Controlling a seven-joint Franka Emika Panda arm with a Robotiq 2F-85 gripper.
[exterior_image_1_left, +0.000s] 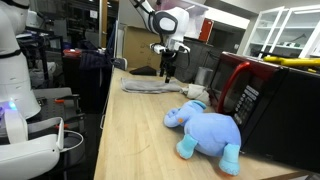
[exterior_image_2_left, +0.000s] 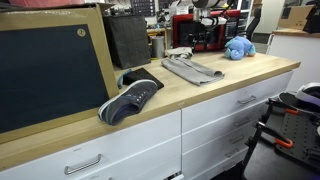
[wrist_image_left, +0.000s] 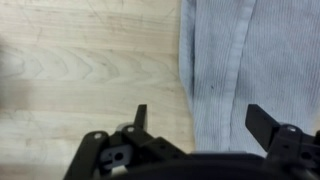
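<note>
Light wooden countertop (exterior_image_1_left: 130, 135) with grey cloth (exterior_image_1_left: 150, 87), blue plush elephant (exterior_image_1_left: 208, 130), dark sneaker (exterior_image_2_left: 130, 100) and microwave (exterior_image_1_left: 250, 95) on it.

In an exterior view the camera sits low at one end of the bench (exterior_image_1_left: 130, 130), facing along it past the blue plush toy (exterior_image_1_left: 208, 130). In an exterior view it stands farther back, off the drawer-front edge of the bench (exterior_image_2_left: 230, 80) (both share the toy (exterior_image_2_left: 238, 47) and grey cloth (exterior_image_1_left: 155, 87)). The wrist view looks straight down, close, onto that cloth (wrist_image_left: 250, 60).

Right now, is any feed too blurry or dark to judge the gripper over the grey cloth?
Wrist view: soft but evenly lit, gripper open above the grey cloth. In an exterior view, grey cloth small, background dim. In an exterior view, the shoe is sharp, grey cloth far.
</note>
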